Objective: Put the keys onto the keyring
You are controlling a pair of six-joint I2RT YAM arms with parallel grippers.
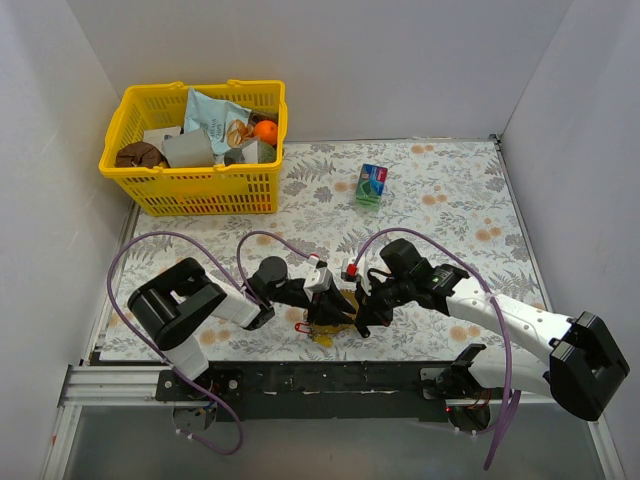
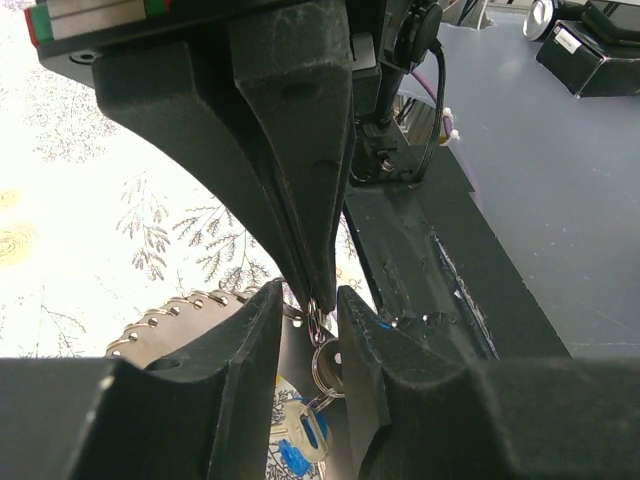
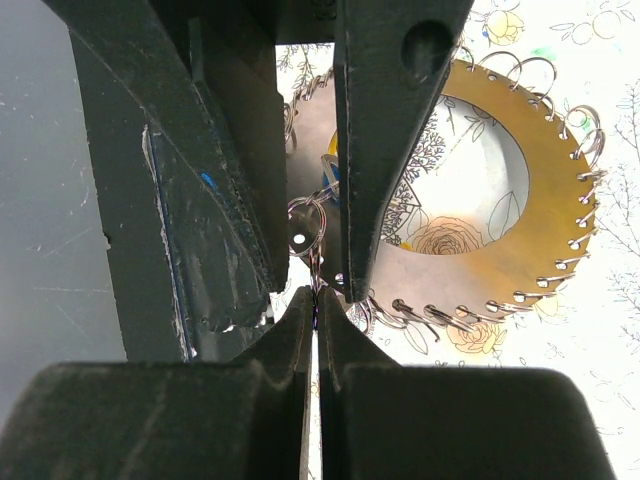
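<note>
While the right jaws clamp shut on the wire loop [image 3: 314, 280] of the small blue-tagged metal key [image 2: 300, 440] mid-frame, the left jaws straddle it, barely parted; opposing pulls could spring it loose.

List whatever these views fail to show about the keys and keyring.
- Top external: left pincer and right pincer cover most of the keyring; keys too small to count.
- Left wrist: blue-tagged key only glimpsed between its own fingers, which also hide most of the keyring.
- Right wrist: the left pincer's fingers hide the keyring's left side.
</note>
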